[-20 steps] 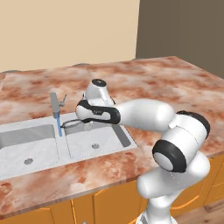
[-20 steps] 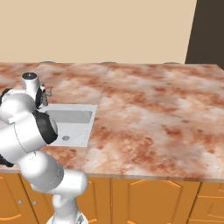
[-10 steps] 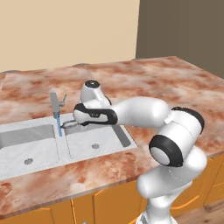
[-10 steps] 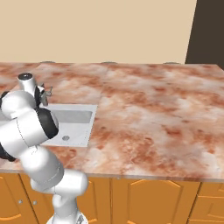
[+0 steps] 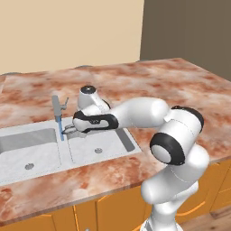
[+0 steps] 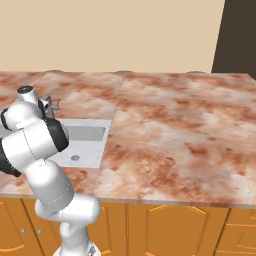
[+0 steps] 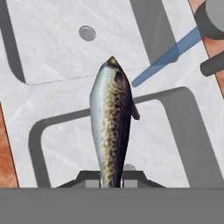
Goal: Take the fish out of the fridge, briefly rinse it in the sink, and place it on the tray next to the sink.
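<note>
My gripper (image 7: 111, 180) is shut on the fish (image 7: 112, 124), a slender silver fish with a dark speckled back that points away from the hand. It hangs over the divider of the double-basin white sink (image 7: 57, 57). A blue water stream (image 7: 168, 56) runs from the grey faucet (image 7: 214, 17) and ends right beside the fish's upper flank. From the left base, the gripper (image 5: 73, 130) holds the fish (image 5: 67, 131) just right of the faucet (image 5: 57, 108) and its stream (image 5: 61, 130), above the sink (image 5: 27, 149). The fridge and tray are out of view.
The marble counter (image 5: 149, 85) runs around the sink on all sides, and orange cabinet doors (image 6: 165, 225) stand below it. Each basin has a round drain (image 5: 98, 150). My arm's elbow (image 6: 35, 140) rises in front of the sink.
The hand has carried the fish a little to the left and lower, closer to the faucet, so the fish now sits at the water stream.
</note>
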